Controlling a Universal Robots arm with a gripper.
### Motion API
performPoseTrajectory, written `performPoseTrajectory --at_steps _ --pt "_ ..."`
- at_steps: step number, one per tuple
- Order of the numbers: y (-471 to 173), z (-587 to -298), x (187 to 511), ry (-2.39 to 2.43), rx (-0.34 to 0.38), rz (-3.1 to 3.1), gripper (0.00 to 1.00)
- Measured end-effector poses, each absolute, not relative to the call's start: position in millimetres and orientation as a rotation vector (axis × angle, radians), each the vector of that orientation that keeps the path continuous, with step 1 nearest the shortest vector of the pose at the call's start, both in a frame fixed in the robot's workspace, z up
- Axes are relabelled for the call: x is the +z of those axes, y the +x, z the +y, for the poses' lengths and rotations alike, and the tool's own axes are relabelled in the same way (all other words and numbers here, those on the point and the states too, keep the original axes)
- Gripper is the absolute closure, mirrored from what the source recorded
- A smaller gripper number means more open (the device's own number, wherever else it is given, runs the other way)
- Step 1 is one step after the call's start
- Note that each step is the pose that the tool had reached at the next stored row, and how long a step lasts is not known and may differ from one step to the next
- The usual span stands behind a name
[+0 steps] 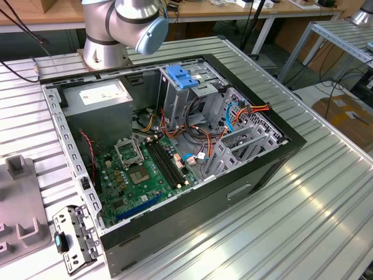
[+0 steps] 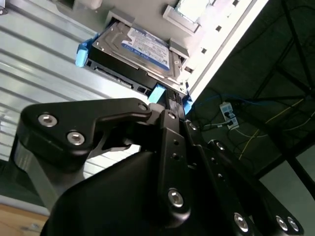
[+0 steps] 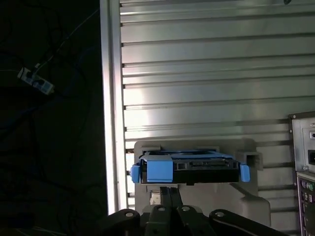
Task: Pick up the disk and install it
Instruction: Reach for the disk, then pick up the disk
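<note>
Silver-grey metal is showing on the flat rectangular disk with its white and blue label, which is lying label-up inside a blue plastic carrier on a pale grey moulded holder. In both wrist views that holder is sitting on the ribbed aluminium table, just beside the table's edge, with dark floor and cables beyond it. The black gripper is reaching toward the disk's connector end, close to one of the carrier's blue tabs. It is closed, but whether on anything, I cannot tell.

At the centre of the exterior view, the open black computer case is lying on its side. A blue slotted latch is topping its metal drive cage, and the arm's grey base is standing at the upper left of that frame.

Risk is coming mainly from position, I judge. A grip taken on the plastic tab and not on the metal body could be slipping or twisting. With the holder this near the edge, a nudge could be sending the disk off the table.
</note>
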State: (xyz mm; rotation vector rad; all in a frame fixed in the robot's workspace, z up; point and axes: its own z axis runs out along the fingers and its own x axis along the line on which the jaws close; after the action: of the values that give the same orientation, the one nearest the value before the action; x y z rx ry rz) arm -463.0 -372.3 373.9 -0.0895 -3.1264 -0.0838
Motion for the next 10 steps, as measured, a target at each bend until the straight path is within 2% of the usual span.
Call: performPoseTrajectory --at_steps 10 --pt "-463.3 -372.1 373.9 -0.089 -0.084 -3.126 0.89"
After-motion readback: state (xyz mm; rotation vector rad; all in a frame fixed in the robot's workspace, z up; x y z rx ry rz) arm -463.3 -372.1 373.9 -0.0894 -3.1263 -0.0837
